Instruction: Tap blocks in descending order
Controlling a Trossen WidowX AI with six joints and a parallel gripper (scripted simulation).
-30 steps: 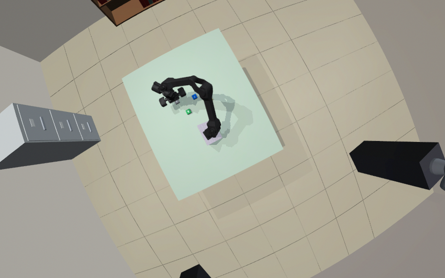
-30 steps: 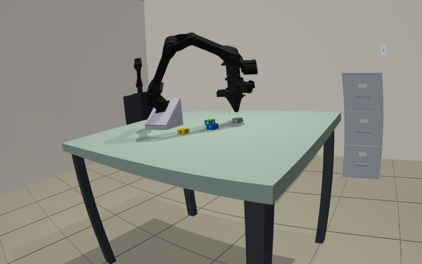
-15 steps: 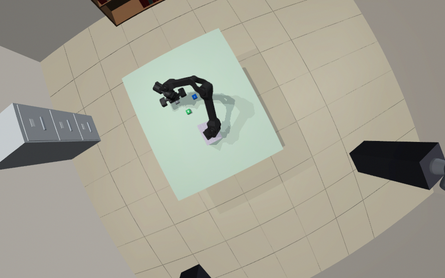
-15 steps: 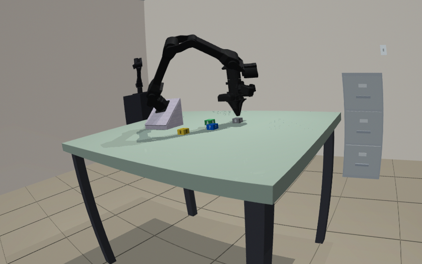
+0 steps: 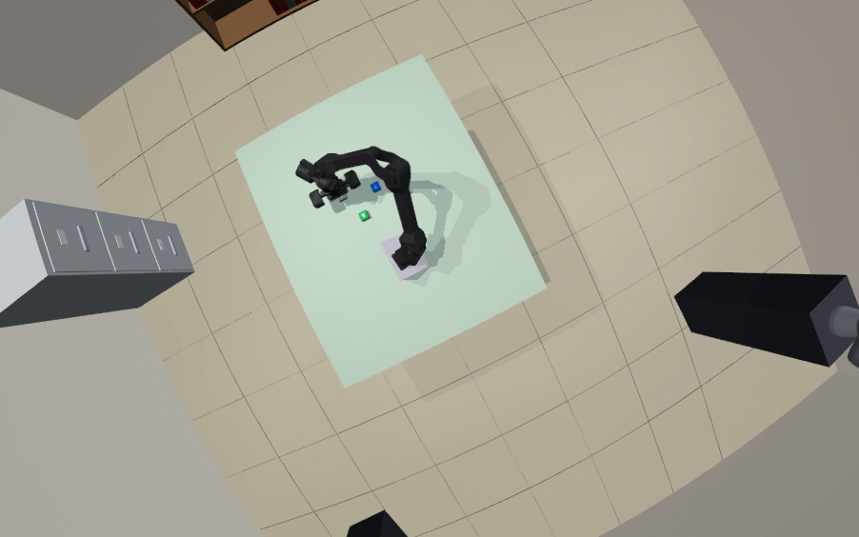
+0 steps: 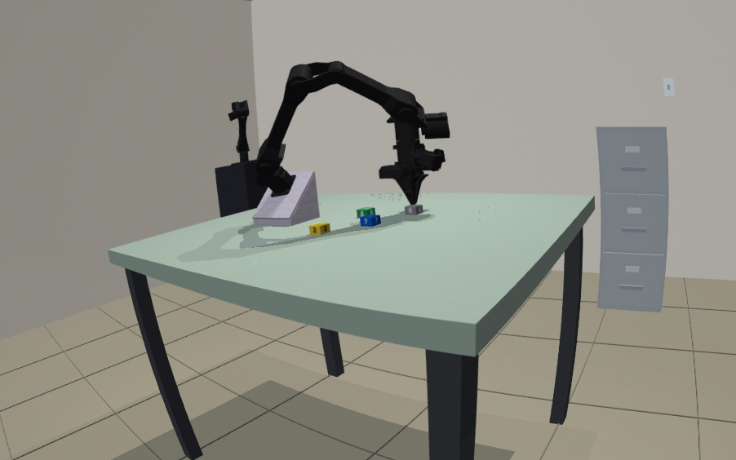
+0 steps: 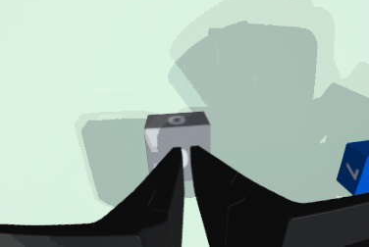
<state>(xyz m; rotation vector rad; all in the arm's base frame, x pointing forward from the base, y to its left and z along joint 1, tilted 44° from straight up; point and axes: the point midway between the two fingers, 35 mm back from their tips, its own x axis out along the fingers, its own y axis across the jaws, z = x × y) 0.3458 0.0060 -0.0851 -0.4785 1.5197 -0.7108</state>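
My gripper is shut, with nothing between its tips. The tips point down at the top of the grey block, which shows a 0; whether they touch it I cannot tell. The blue block, marked 7, lies to the right in the wrist view. The green block stands near the blue one; its digit is too small to read surely. The yellow block, marked 2, is hidden under the arm in the top view.
The pale green table bears the arm on a lilac wedge base. The arm arches over the table past the blue block. A grey filing cabinet stands off the table.
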